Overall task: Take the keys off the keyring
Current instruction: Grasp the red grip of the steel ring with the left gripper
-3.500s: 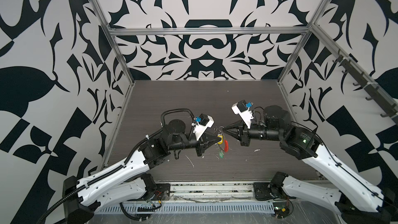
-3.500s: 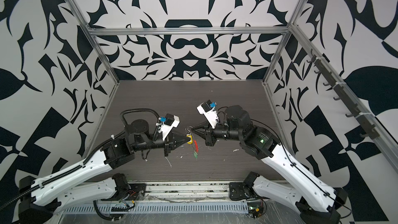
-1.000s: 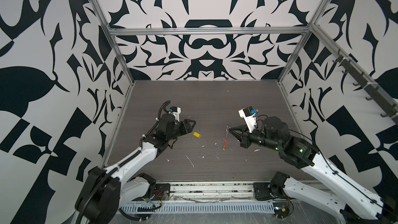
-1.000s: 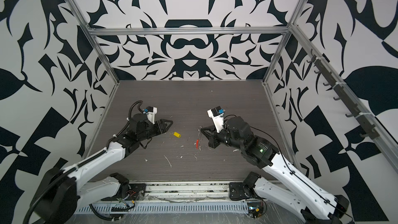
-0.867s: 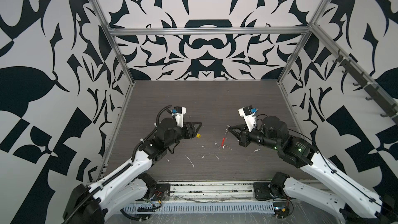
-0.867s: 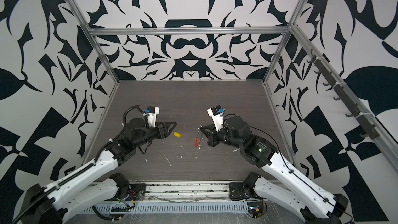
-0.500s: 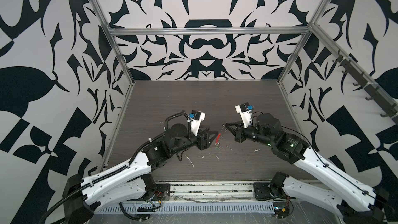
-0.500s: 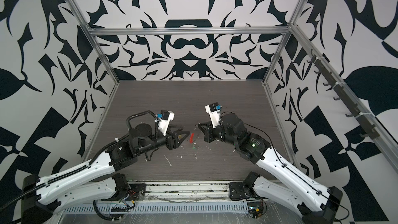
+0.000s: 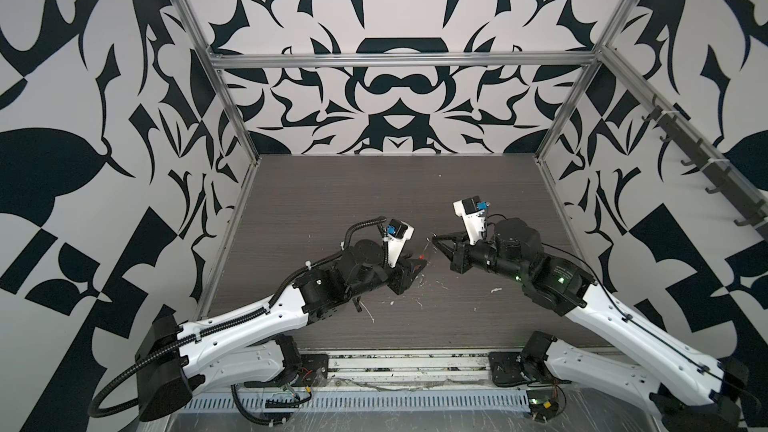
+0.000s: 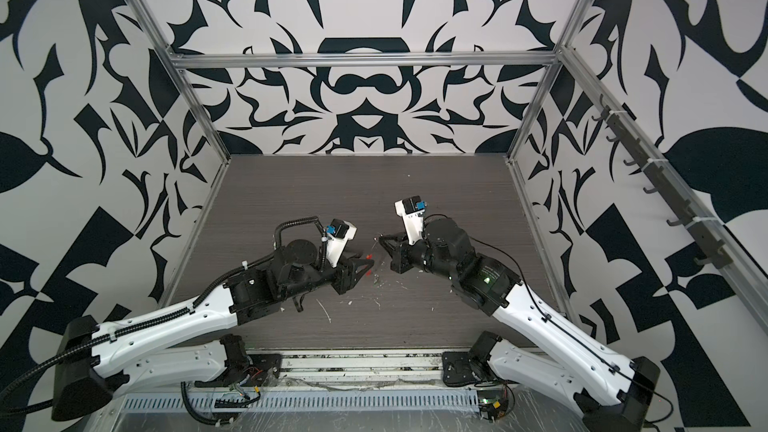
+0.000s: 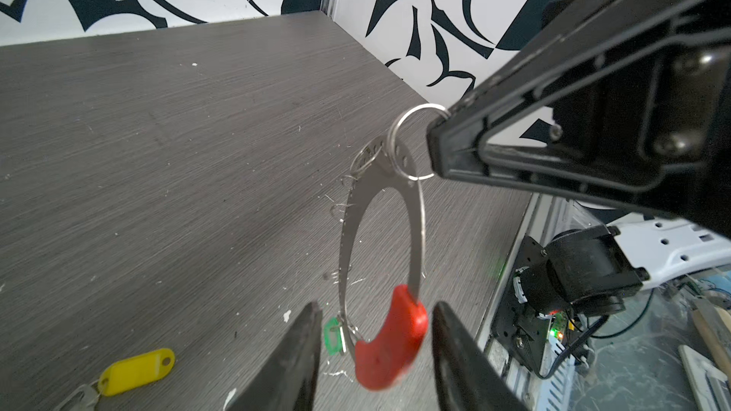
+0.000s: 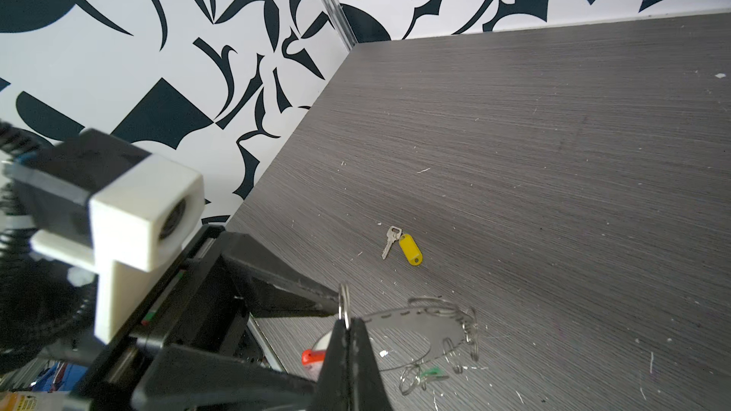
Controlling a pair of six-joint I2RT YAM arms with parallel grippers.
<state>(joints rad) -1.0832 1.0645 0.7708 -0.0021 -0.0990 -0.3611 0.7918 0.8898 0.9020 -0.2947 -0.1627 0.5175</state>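
We see the right hand [image 11: 435, 148] raised above the table [image 11: 158, 152], its jaws pressed together on a small ring [image 11: 395, 128]. The same pinch shows in its own wrist view, where the small ring [image 12: 344, 304] stands edge-on between the closed tips of the right hand [image 12: 346, 322].

The keyring [image 11: 419, 231] hangs from that small ring, clear of the table, as a long narrow loop. The top of the loop carries a row of holes. A red sleeve [image 11: 389, 345] covers its lowest stretch.

The left hand [image 11: 374, 308] has its jaws apart, one on each side of the red sleeve. We see a gap between the sleeve and each finger, so nothing is gripped there.

A green tag [image 11: 331, 336] hangs on the loop, just beside the sleeve and close against one left finger. We cannot make out its key.

The yellow key [image 12: 389, 241] lies flat on the table, off the keyring and well apart from it, with its yellow tag [image 12: 411, 250] touching it. The left wrist view also shows that yellow tag [image 11: 136, 367] on the table, below and to one side of the left hand.

In both top views the two hands meet near the middle of the table, tip to tip: the left hand [image 9: 419, 265] low, the right hand [image 9: 434, 238] a little higher. Between them we can only pick out a red speck of the sleeve [image 10: 369, 258]. White flecks [image 9: 440, 284] are scattered on the table near the hands.
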